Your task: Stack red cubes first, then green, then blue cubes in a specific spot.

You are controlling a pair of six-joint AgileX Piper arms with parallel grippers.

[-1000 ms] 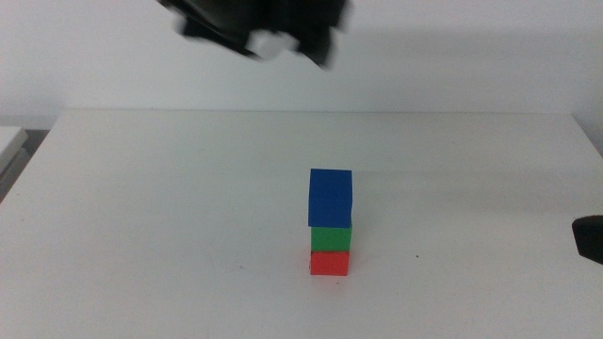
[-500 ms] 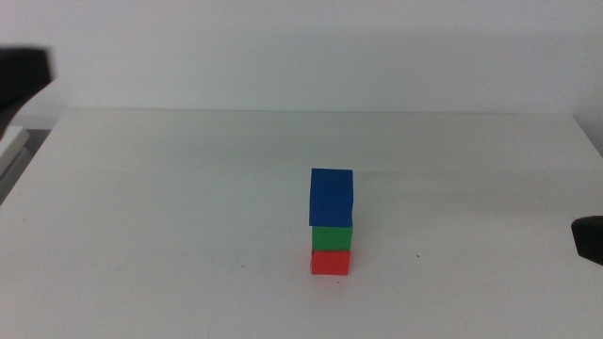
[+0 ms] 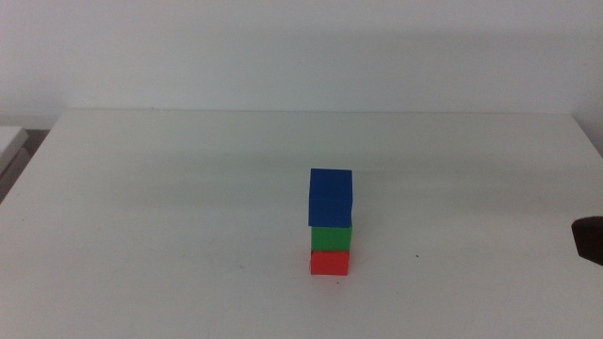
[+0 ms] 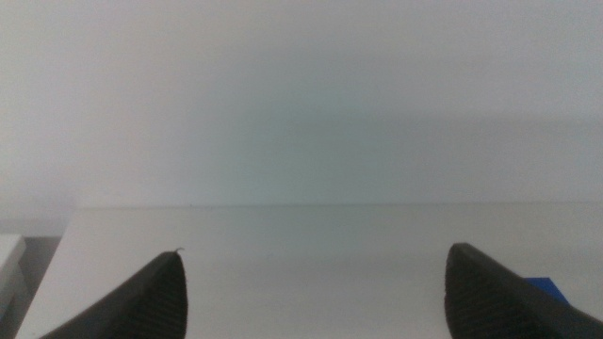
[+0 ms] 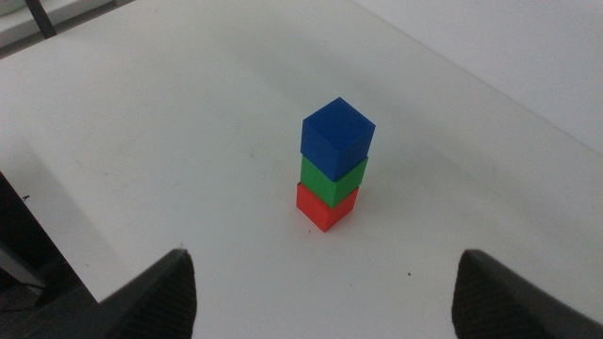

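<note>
Now my left arm has gone from the middle view, jaws wide apart and empty. The blue cube (image 3: 331, 196) tops green (image 3: 332, 237) on red (image 3: 330, 263), mid-table. The right gripper (image 5: 325, 282) waits, jaws wide. I judge stacking complete.

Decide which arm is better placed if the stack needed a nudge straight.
Right, probably. The right gripper, open, looks down on the blue cube, green cube and red cube; the left gripper barely sees the blue.
</note>
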